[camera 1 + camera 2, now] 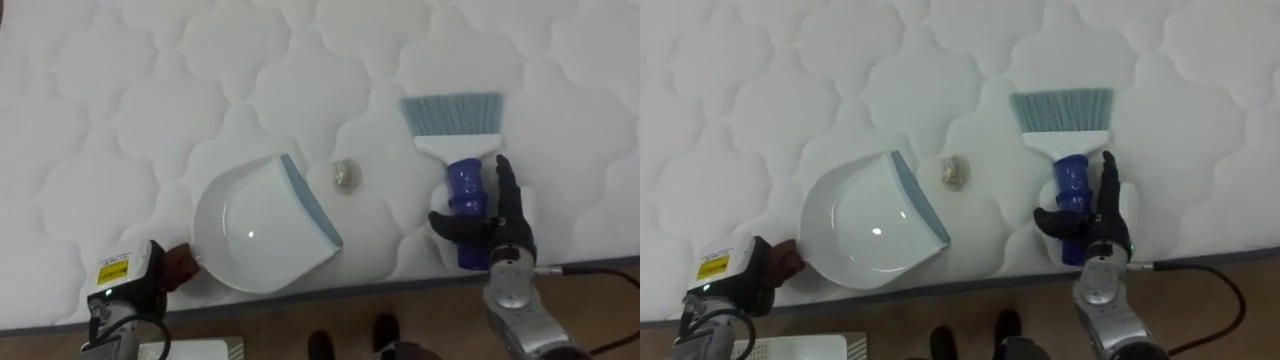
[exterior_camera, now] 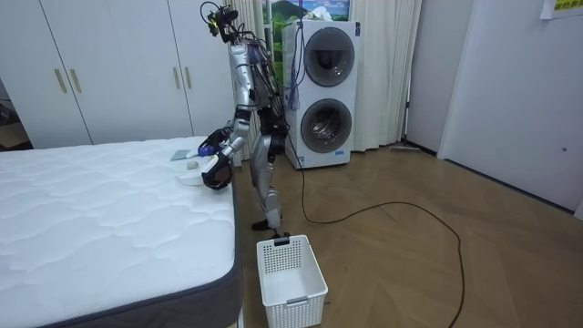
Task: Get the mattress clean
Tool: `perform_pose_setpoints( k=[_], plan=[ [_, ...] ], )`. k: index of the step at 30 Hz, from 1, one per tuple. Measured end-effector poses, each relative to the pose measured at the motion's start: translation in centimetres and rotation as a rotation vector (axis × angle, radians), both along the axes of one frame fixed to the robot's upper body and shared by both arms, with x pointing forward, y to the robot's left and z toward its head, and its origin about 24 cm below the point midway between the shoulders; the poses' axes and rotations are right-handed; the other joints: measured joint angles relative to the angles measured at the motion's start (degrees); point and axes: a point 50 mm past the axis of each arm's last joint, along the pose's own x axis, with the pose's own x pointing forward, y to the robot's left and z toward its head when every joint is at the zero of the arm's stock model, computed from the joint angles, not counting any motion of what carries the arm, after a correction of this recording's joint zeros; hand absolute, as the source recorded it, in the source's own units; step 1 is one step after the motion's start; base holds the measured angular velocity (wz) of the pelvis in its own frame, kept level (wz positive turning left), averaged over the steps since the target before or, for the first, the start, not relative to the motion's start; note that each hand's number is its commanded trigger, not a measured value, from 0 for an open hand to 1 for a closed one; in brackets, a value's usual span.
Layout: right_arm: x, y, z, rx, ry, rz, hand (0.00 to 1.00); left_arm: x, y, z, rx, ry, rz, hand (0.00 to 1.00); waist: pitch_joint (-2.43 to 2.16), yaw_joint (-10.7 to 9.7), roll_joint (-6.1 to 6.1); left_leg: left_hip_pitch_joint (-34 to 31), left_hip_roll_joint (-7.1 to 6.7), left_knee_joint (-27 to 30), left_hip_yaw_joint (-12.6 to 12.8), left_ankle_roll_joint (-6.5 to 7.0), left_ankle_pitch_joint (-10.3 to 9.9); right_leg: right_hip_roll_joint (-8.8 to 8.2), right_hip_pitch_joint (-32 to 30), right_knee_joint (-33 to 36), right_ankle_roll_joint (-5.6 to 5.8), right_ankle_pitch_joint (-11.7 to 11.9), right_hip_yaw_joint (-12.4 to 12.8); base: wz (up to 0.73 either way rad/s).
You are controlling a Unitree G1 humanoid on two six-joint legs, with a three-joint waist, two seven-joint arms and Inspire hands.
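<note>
One dustpan (image 1: 255, 225), brush (image 1: 455, 125) and crumb (image 1: 344, 176); right robot hand (image 1: 500, 225) open, left robot hand (image 1: 125, 285) unclear.

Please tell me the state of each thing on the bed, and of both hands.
Mattress, bare, no sheet.
Dustpan, lying flat, empty.
Scrap, loose, just off the dustpan's lip.
Brush, lying flat, bristles away from the robot.
Right hand, open, thumb across the brush handle.
Left hand, at the dustpan's handle.

Twin head cameras look steeply down, close in, on one edge of the bed (image 1: 150, 90), while the room camera, well back, faces the standing robot and that same edge.
</note>
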Motion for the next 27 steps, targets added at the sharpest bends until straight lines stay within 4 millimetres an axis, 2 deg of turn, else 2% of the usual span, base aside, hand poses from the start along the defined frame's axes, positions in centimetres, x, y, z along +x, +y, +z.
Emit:
perform_pose_setpoints(
  k=[14, 16, 17, 20, 27],
  plan=[
    [0.3, -0.7, -0.7, -0.119, 0.114, 0.069, 0.0, 0.6, -0.3, 0.2, 0.033, -0.002, -0.015, 1.0, -0.01, -0.04, -0.02, 0.1, -0.18, 0.57, -0.93, 0.03, 0.01, -0.3, 0.52, 0.19, 0.01, 0.02, -0.7, 0.02],
    [0.4, -0.7, -0.8, -0.138, 0.123, 0.079, 0.73, 0.6, -0.3, 0.2, 0.036, -0.002, -0.017, 1.0, -0.01, -0.05, -0.02, 0.09, -0.19, 0.63, -1.02, 0.03, 0.0, -0.32, 0.6, 0.2, 0.01, 0.02, -0.76, 0.02],
    [0.3, -0.8, -0.9, -0.15, 0.131, 0.083, 1.0, 0.6, -0.3, 0.3, 0.039, -0.002, -0.021, 1.0, -0.01, -0.06, -0.01, 0.09, -0.21, 0.63, -1.17, 0.03, 0.0, -0.39, 0.69, 0.23, 0.01, 0.02, -1.0, 0.07],
    [-0.2, -1.5, -1.2, -0.197, 0.161, 0.088, 1.0, 0.7, -0.6, 0.2, 0.042, 0.005, -0.03, 1.0, -0.01, 0.04, -0.01, 0.48, -0.21, 0.76, -1.24, 0.03, 0.0, -0.43, 1.2, 0.17, 0.01, 0.01, -1.19, 0.04],
    [0.2, -4.0, -0.3, -0.276, 0.178, 0.029, 1.0, 0.5, -0.6, 0.0, 0.043, 0.039, -0.03, 1.0, -0.07, 0.29, -0.1, 1.18, -0.18, 0.73, -1.26, 0.05, -0.01, -0.44, 2.0, 0.2, 0.03, -0.02, -1.4, 0.0]
  ],
)
